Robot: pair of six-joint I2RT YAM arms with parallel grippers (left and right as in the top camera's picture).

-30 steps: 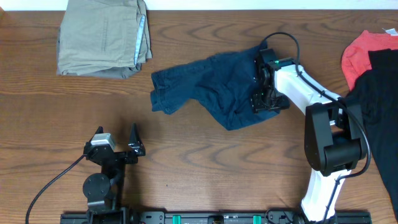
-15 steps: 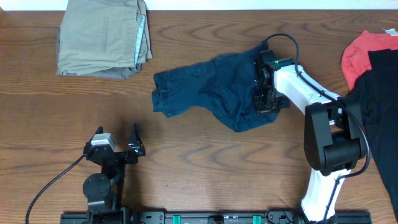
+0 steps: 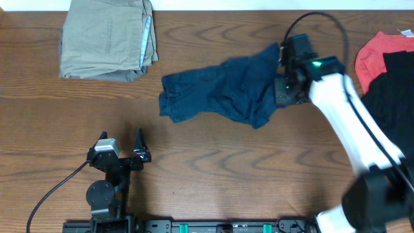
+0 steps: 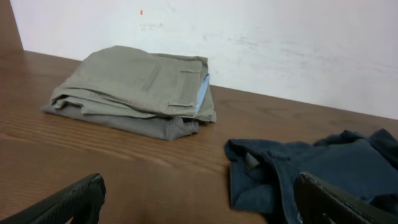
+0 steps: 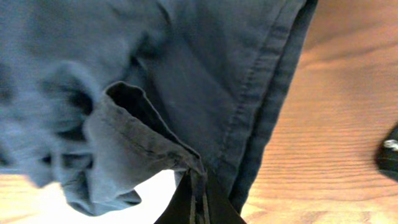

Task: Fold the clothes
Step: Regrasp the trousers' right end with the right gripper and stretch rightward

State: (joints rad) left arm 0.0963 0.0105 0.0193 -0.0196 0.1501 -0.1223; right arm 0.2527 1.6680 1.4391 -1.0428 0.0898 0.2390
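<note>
Nearest the base, the left pincer [image 3: 121,144] is sitting over the surface [image 3: 226,175] with its jaws standing wide, holding nothing. Farther out, the navy shorts [image 3: 220,90] are lying crumpled mid-surface, well apart from it. At their right end the right pincer [image 3: 283,87] is clamping fully closed on a fold of hem, and the cloth is bunching up toward it. Beyond, a folded khaki garment [image 3: 107,39] is resting at the far left. A red garment [image 3: 378,55] and a black garment [image 3: 394,97] are lying at the far right.
</note>
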